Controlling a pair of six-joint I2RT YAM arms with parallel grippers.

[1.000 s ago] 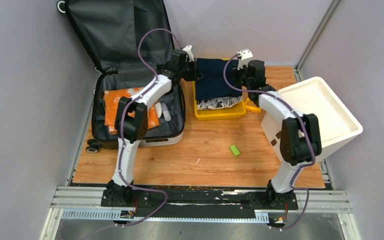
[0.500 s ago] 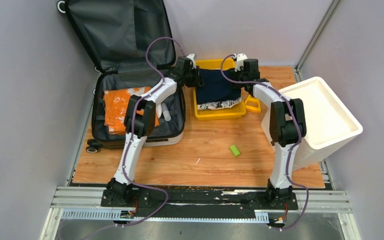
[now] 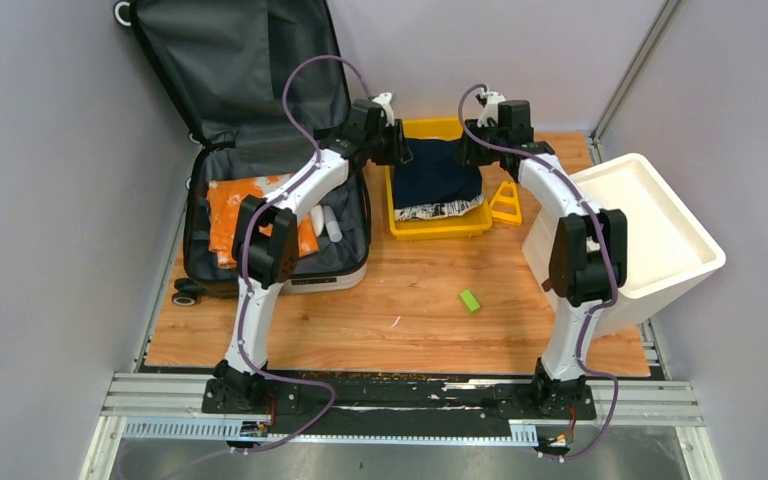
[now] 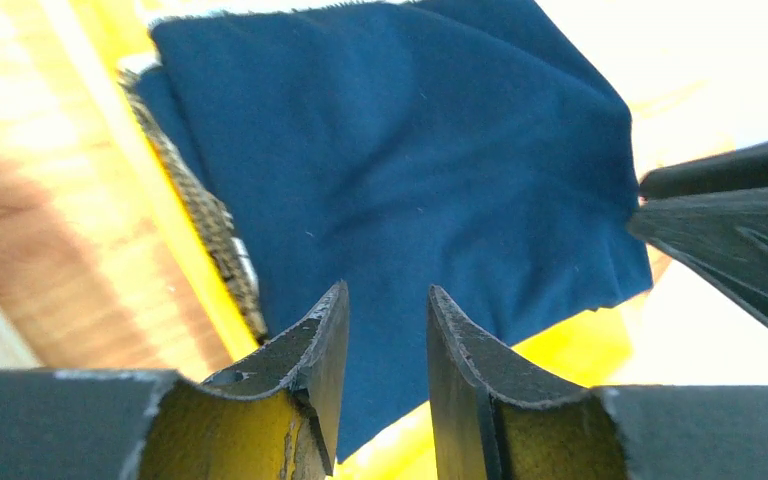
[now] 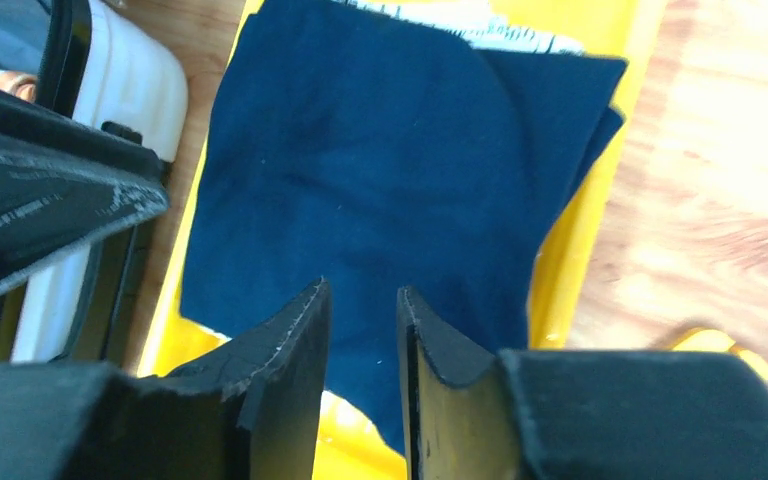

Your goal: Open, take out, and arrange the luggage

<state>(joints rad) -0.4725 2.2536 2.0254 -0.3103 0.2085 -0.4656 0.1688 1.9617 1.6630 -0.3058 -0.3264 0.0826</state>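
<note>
The luggage lies open at the left of the table, its lid leaning on the back wall. An orange packet and white tubes lie in its lower half. A folded dark blue cloth rests in the yellow tray. My left gripper and right gripper hover open at the cloth's far corners. In the left wrist view the left gripper stands open over the cloth, holding nothing. The right gripper is likewise open over the cloth.
A white foam box leans at the right edge, close to my right arm. A yellow triangular piece lies beside the tray and a small green block on the wood. Grey walls close in on three sides.
Both grippers have gone from shut to open and let go of the blue cloth. It has dropped flatter into the tray, whose back rim now shows. Both arms stayed in about the same place.
</note>
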